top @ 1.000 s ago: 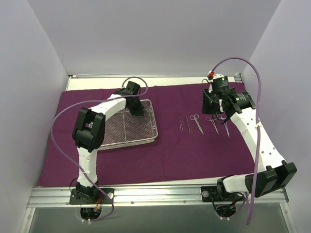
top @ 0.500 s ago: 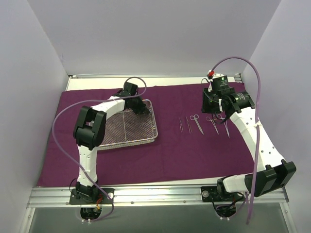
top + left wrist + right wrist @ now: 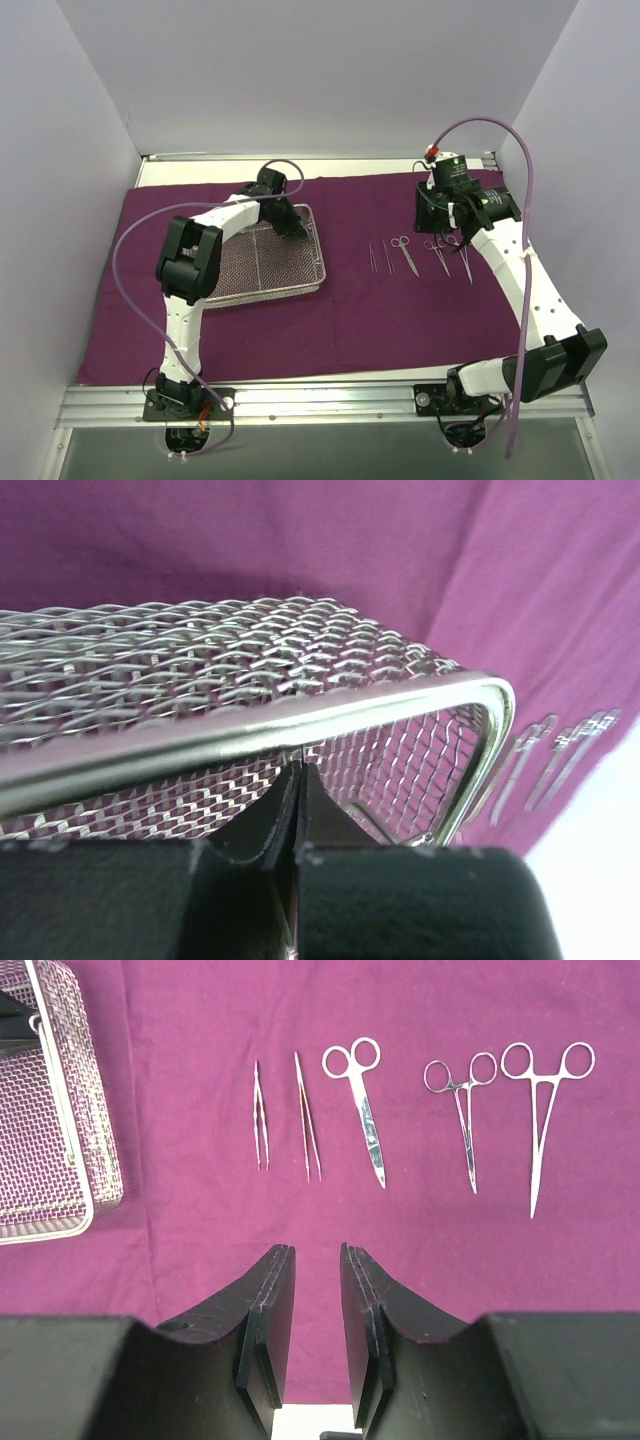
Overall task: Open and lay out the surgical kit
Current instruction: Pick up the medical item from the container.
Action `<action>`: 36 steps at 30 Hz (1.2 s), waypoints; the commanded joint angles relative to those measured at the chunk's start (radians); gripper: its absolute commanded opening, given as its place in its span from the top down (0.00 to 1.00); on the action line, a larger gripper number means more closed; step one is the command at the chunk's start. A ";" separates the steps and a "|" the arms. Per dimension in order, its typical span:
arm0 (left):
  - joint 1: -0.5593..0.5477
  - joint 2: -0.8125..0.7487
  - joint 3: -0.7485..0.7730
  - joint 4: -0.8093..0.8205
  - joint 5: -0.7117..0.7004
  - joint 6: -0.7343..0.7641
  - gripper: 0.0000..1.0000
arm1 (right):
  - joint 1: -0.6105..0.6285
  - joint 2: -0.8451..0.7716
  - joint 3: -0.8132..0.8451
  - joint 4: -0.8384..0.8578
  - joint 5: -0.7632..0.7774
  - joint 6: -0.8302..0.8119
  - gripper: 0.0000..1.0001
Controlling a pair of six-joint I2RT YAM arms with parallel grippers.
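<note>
We reckon the layout's nearly done: instruments [image 3: 365,1110] in a row on the cloth [image 3: 350,310], tray [image 3: 262,297] beside them. Left gripper [image 3: 300,770] is pressed together at the tray rim, right gripper [image 3: 317,1260] is slightly spread and empty. Next, we'd just back off.

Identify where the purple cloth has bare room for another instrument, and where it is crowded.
Free: the wide near strip of cloth in front of the mesh tray and the instrument row; also the gap between tray and leftmost forceps. Crowded: the row itself, near the right gripper.
</note>
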 commanded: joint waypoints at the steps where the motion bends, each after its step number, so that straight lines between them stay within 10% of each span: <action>1: 0.005 0.011 0.093 -0.167 -0.084 0.103 0.98 | -0.009 0.020 0.020 0.003 -0.029 -0.010 0.74; 13: -0.003 -0.070 0.104 -0.236 -0.156 0.261 0.97 | -0.010 0.024 0.014 0.014 -0.040 0.001 0.74; 21: -0.012 -0.063 0.089 -0.165 -0.107 0.179 0.68 | -0.010 0.014 -0.009 0.028 -0.050 0.019 0.75; 36: -0.018 -0.012 0.127 -0.186 -0.092 0.169 0.62 | -0.012 0.006 -0.029 0.038 -0.050 0.021 0.75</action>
